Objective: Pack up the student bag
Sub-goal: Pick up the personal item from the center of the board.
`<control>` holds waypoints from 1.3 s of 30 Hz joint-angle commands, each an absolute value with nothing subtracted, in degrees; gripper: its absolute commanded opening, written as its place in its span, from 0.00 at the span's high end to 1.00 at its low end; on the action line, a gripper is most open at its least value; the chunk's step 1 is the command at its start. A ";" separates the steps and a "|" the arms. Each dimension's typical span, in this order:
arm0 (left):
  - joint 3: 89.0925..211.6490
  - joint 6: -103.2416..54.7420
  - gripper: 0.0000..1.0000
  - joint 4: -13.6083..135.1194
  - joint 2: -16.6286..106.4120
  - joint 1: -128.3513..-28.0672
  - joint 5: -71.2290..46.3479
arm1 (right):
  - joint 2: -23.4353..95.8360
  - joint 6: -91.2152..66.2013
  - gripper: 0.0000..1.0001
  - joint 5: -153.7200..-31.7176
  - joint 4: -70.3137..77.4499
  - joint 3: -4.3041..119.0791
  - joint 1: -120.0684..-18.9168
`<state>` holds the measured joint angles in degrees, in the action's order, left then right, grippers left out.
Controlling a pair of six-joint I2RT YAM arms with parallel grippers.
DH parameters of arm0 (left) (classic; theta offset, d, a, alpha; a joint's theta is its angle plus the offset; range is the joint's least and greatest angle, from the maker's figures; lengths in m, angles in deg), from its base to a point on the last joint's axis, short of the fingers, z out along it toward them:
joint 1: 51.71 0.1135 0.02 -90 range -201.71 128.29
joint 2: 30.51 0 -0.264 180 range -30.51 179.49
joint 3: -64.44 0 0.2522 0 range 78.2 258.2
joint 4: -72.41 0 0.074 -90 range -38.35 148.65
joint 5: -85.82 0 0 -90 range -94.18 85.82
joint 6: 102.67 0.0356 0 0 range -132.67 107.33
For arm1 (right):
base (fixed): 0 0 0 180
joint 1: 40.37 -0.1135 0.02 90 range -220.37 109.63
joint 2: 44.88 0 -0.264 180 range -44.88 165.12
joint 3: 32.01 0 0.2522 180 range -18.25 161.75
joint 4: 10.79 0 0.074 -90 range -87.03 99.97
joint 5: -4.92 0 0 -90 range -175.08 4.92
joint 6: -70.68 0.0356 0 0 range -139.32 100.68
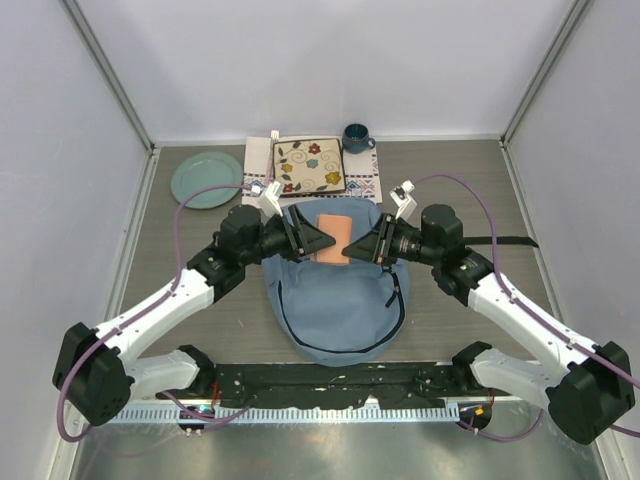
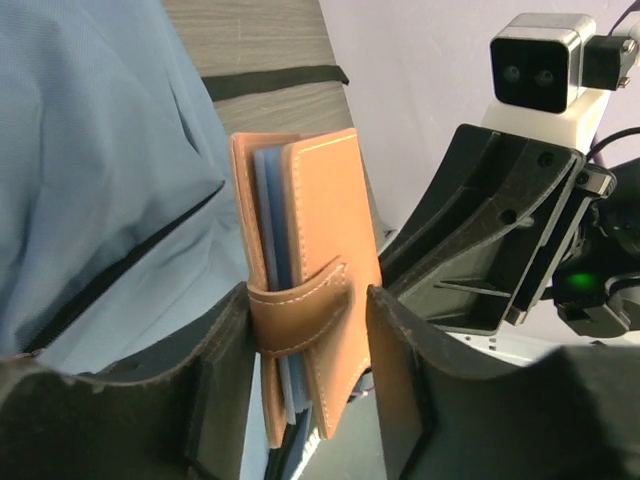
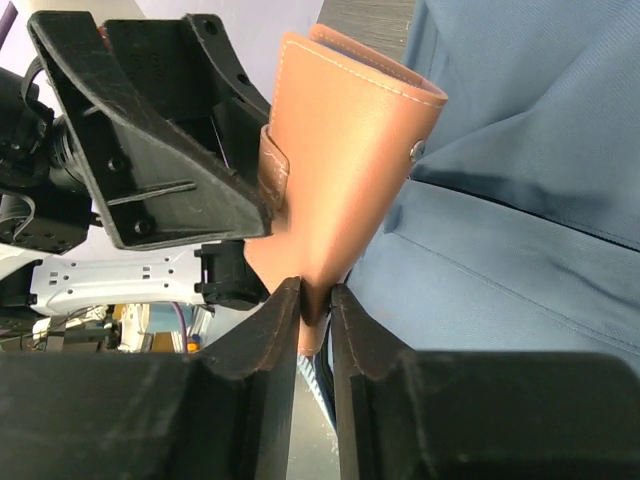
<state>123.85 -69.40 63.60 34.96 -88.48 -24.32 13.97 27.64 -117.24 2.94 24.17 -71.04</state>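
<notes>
Notebook (image 1: 332, 236) hangs over student bag (image 1: 340, 310); plate (image 1: 206, 179), mug (image 1: 356, 137), cloth mat (image 1: 361, 186) lie beyond.

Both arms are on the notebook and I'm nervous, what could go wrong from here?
The right gripper has only a thin cover edge of the notebook between its jaws, so it may slip. The left gripper straddles its middle; it could fan open and miss the backpack.

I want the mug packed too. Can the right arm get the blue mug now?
Probably not yet. The right gripper is pinching the brown notebook over the student bag. Nothing tall stands between it and the blue mug, so once free it likely could.
</notes>
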 commanded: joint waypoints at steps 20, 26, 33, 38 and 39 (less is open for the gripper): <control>124.96 -62.59 1.00 58.39 27.93 -88.89 -22.89 | 10.05 26.38 0.35 -107.56 3.35 22.72 -71.74; 123.29 -63.56 1.00 64.54 28.55 -88.89 -28.88 | 10.75 33.76 0.34 -114.08 -12.38 17.54 -71.74; 121.97 -65.58 1.00 68.67 28.81 -88.89 -30.19 | 11.54 34.55 0.34 -116.98 -16.36 16.30 -71.65; 121.88 -66.72 1.00 70.78 30.39 -88.89 -32.48 | 13.04 37.45 0.38 -119.09 -22.24 14.72 -71.74; 121.71 -66.90 1.00 71.65 30.57 -88.89 -33.09 | 13.21 38.15 0.40 -119.18 -22.95 14.45 -71.66</control>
